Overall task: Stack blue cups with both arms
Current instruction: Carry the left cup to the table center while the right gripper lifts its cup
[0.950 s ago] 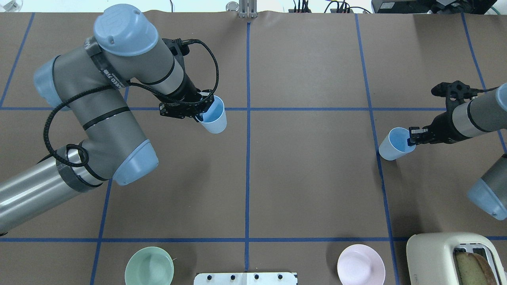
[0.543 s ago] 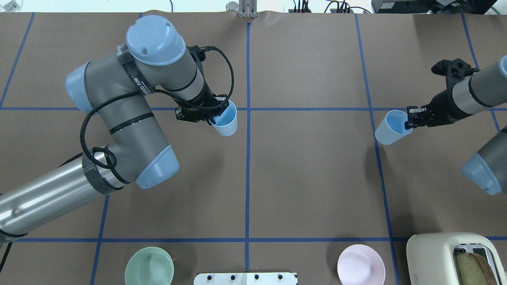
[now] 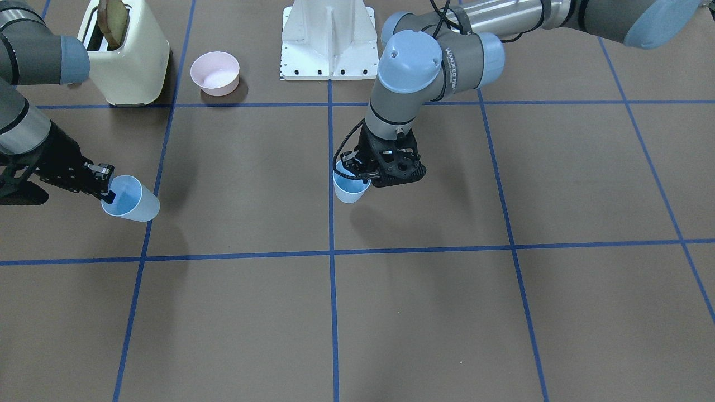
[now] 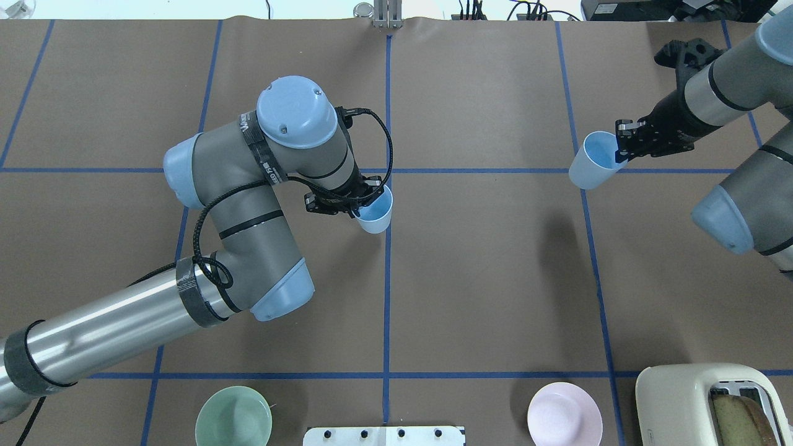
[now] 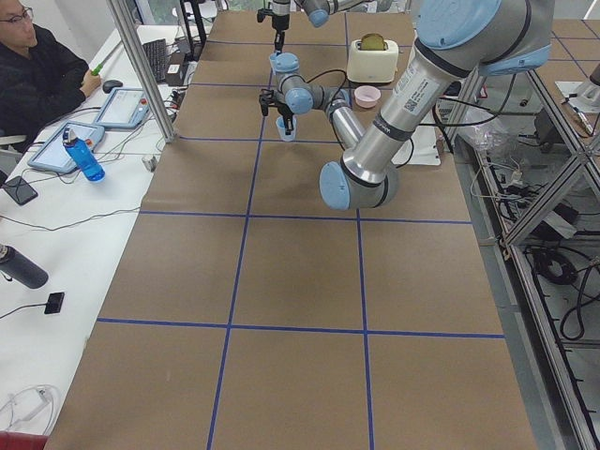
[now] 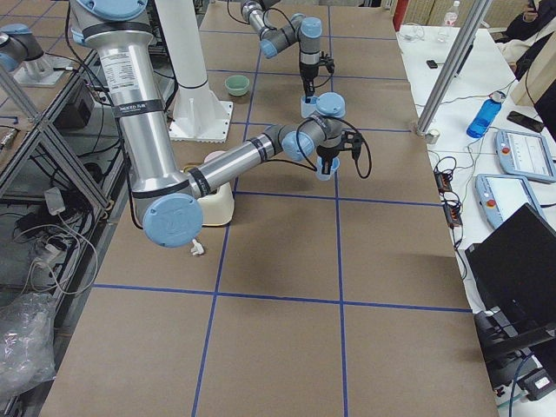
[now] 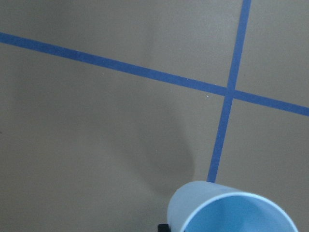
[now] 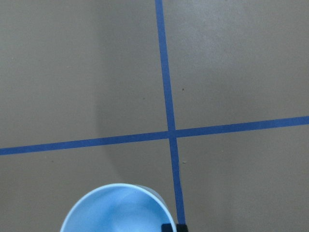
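Overhead exterior: both pickups look done. The left gripper (image 4: 364,199) pinches the first blue cup (image 4: 376,218) by its rim near the table's (image 4: 483,279) centre. The right gripper (image 4: 621,147) clamps the second blue cup (image 4: 588,166) at two o'clock, well apart. Nesting remains. Wrist views: smooth, thin-walled, tapered plastic with round rims and pale-blue insides, over matte brown paper (image 7: 96,145).

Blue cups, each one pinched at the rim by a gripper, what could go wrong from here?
1. The right gripper pinches only one wall of the right cup, which hangs tilted; it may pivot or slip in transit.
2. The left gripper sits over part of the left cup mouth, so the incoming cup may strike it rather than nest.
3. With one cup tilted, the rims may clash when they meet.
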`<state>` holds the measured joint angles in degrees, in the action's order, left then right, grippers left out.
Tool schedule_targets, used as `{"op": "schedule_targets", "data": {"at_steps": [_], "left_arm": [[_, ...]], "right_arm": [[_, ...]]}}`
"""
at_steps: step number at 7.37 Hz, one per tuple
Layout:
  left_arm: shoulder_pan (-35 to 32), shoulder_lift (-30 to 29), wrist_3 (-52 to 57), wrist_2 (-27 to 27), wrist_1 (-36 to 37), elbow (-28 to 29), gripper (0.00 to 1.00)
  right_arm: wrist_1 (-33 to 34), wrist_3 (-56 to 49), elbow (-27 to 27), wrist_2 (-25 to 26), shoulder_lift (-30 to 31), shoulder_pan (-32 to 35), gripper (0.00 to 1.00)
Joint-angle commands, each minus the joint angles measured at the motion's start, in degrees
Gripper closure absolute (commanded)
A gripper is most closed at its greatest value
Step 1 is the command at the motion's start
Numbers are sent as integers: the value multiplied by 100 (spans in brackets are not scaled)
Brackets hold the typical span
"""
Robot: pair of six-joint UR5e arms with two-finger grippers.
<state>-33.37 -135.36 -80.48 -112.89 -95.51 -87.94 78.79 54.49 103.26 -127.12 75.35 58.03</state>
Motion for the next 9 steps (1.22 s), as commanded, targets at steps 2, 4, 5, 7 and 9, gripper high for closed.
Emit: {"op": "schedule_targets", "data": {"at_steps": [2,4,5,7,9], "left_arm": [[173,-69,-20,83,-29,110,100],[260,-69,6,101,-29,128,100],[322,-69,6,214,-55,154,100],[340,-61,6,215,-230,242,100],[349,-34,32,259,-379,242,100]], "right_arm": [[110,-53,-51,11,-187,51,100],[110,-53,-69,11,-214,60,100],[110,-53,-86,11,-240,60,100],[102,-53,-86,11,-240,86,100],[110,-53,-86,11,-275,103,100]]}}
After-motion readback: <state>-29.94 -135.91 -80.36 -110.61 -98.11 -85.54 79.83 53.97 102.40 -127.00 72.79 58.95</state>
